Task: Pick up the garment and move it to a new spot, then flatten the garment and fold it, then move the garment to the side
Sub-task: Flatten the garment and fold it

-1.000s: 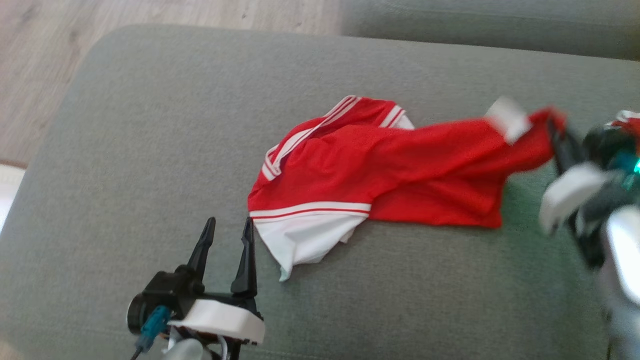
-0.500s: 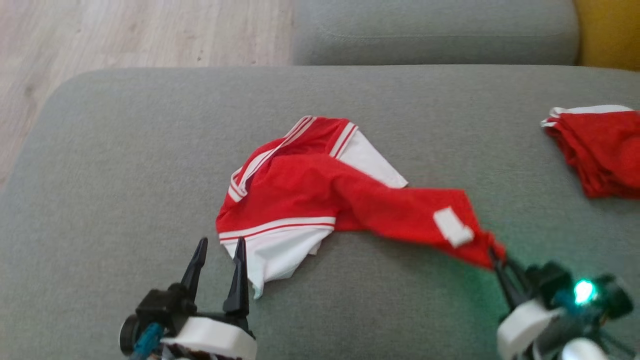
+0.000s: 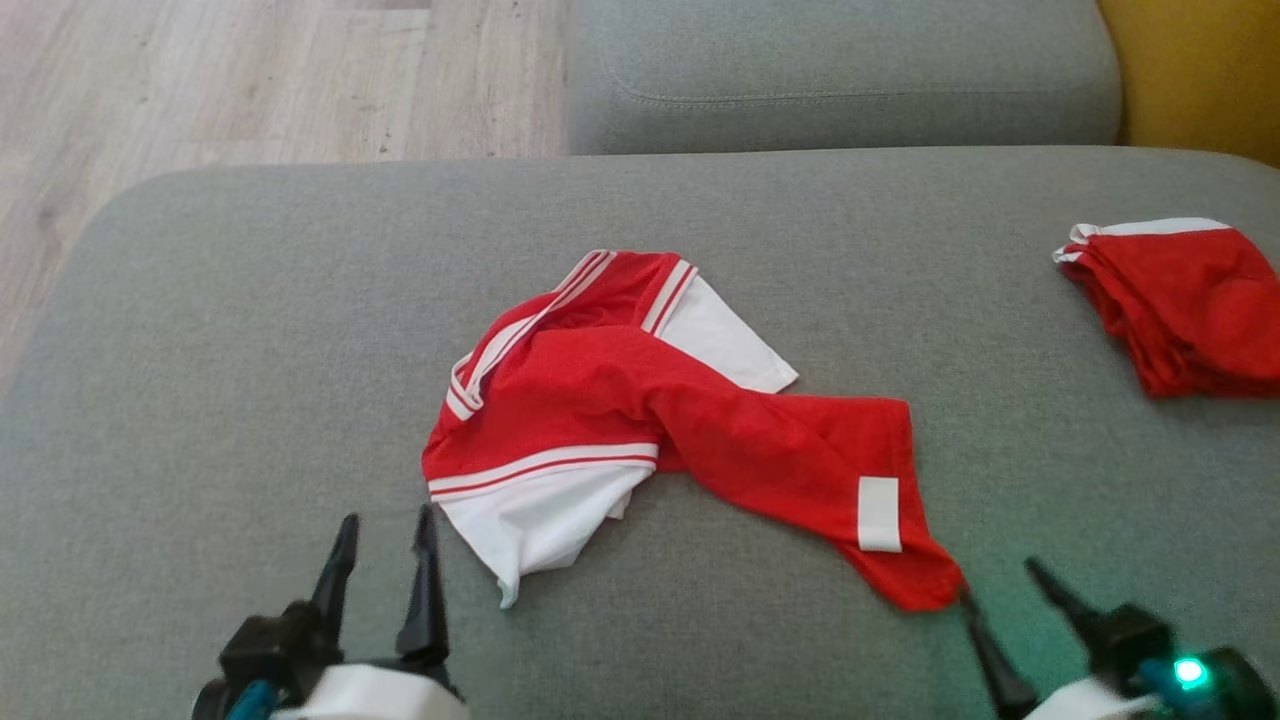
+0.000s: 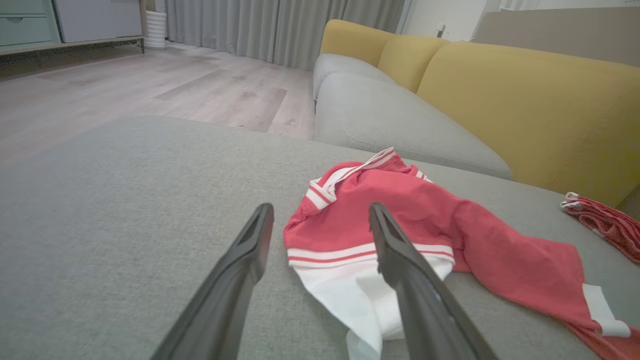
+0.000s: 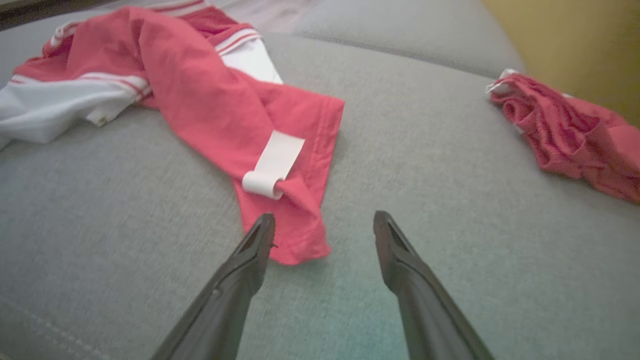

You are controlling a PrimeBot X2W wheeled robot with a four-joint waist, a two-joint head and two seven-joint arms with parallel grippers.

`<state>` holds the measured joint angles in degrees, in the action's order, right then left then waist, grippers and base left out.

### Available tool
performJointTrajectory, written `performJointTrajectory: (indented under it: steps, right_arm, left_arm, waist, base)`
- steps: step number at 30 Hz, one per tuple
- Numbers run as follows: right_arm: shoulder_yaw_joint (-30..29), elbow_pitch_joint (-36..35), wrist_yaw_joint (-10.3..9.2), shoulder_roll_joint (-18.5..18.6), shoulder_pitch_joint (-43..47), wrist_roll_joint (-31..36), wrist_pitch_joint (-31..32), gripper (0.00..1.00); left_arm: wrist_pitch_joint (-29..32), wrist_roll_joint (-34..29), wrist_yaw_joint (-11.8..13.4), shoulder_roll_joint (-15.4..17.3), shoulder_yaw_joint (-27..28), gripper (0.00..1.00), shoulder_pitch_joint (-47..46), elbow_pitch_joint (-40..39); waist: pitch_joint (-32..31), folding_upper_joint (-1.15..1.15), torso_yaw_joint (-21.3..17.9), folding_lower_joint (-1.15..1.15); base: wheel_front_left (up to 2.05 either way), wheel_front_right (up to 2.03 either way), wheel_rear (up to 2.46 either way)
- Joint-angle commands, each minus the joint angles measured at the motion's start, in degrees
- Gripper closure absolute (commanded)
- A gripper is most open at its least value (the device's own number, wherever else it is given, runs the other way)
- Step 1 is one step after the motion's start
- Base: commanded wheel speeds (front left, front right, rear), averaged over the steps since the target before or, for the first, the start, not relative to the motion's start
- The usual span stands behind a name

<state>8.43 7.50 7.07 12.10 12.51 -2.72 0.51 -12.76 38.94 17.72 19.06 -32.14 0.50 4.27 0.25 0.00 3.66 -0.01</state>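
The head camera looks steeply down from above on the grey sofa cushion (image 3: 250,330), with wooden floor (image 3: 200,80) at its upper left. The left wrist camera sits low over the cushion, facing along the left hand (image 4: 320,207) toward the yellow backrest (image 4: 525,100). The right wrist camera hangs close above the cushion, tilted down past the right hand (image 5: 324,216). All three views share the red and white shirt (image 3: 580,390) and a second red bundle (image 3: 1190,300).

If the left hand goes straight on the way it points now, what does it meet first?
Most likely the red and white shirt: its striped band and white part lie just ahead of the left hand on the cushion. Depth is unclear; it may catch only the near edge.
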Motion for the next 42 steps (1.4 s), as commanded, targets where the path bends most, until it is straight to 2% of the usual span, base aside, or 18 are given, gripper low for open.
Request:
performJointTrajectory:
  steps: [1,8,18,24,29,30,31,33,35,39,40,42]
  right_arm:
    - [-0.5,-2.9,0.42,0.5,-2.2,-0.8,-0.1,0.0]
    - [-2.3,-3.1,0.42,1.6,-9.7,-3.3,4.6,0.0]
    - [2.5,11.6,0.42,4.9,-24.7,-11.8,16.5,0.0]
    - [6.4,18.8,0.42,8.2,-29.2,-17.1,23.2,0.0]
    - [9.1,21.4,0.42,8.7,-30.6,-23.1,26.4,0.0]
    - [10.7,21.8,0.42,8.9,-31.1,-26.2,27.6,0.62]
    - [10.7,21.8,0.42,8.9,-31.1,-26.2,27.6,0.62]
    - [11.5,21.8,0.42,9.8,-32.1,-27.5,26.3,1.0]
    - [11.4,21.9,0.42,11.0,-33.8,-26.4,22.2,1.0]
    - [9.3,23.4,0.42,12.4,-37.6,-19.8,12.9,1.0]
    - [7.9,23.6,0.42,12.3,-39.1,-16.3,9.5,1.0]
    - [6.3,23.2,0.42,11.7,-40.0,-13.7,7.2,1.0]
  left_arm:
    - [-0.8,0.3,0.5,1.3,2.7,0.0,-1.6,-2.2]
    - [-0.7,0.2,0.7,1.4,2.6,0.0,-1.8,-3.4]
    - [-0.7,-0.3,0.6,0.8,2.3,0.0,-3.8,-3.3]
    - [-1.0,-0.3,0.3,0.3,2.4,0.0,-4.4,-2.9]
    - [-1.2,-0.2,0.1,0.1,2.5,0.0,-4.5,-2.4]
    - [-1.2,-0.2,0.1,0.0,2.5,0.0,-4.6,-2.2]
    - [-1.2,-0.2,0.1,0.0,2.5,0.0,-4.6,-2.2]
    - [-1.3,-0.2,0.0,-0.1,2.6,0.0,-4.7,-2.1]
    - [-1.4,-0.2,0.0,-0.2,2.7,0.0,-4.8,-2.0]
    - [-1.5,-0.3,0.0,-0.4,2.7,0.0,-4.7,-1.9]
    - [-1.5,-0.3,0.0,-0.5,2.6,0.0,-4.6,-1.8]
    - [-1.6,-0.2,-0.1,-0.7,2.5,0.0,-4.5,-1.6]
  waist:
    - [0.0,0.0,0.3,0.01]
    - [1.2,0.0,2.9,0.01]
    - [4.3,0.0,9.5,0.01]
    - [5.3,0.0,12.6,0.01]
    - [5.4,0.0,13.4,0.01]
    - [5.4,0.0,13.6,0.01]
    - [5.4,0.0,13.6,0.01]
    - [5.4,0.0,13.6,0.01]
    - [5.4,0.0,13.5,0.01]
    - [5.1,0.0,12.9,0.01]
    - [4.9,0.0,12.5,0.01]
    - [4.6,0.0,12.2,0.01]
  base:
    - [0.0,0.0,0.0]
    - [0.0,0.0,0.0]
    - [0.0,0.0,0.0]
    - [0.0,0.0,0.0]
    - [0.0,0.0,0.0]
    - [0.0,0.0,0.0]
    - [0.0,0.0,0.0]
    - [0.0,0.0,0.0]
    - [0.0,0.0,0.0]
    - [0.0,0.0,0.0]
    - [0.0,0.0,0.0]
    - [0.0,0.0,0.0]
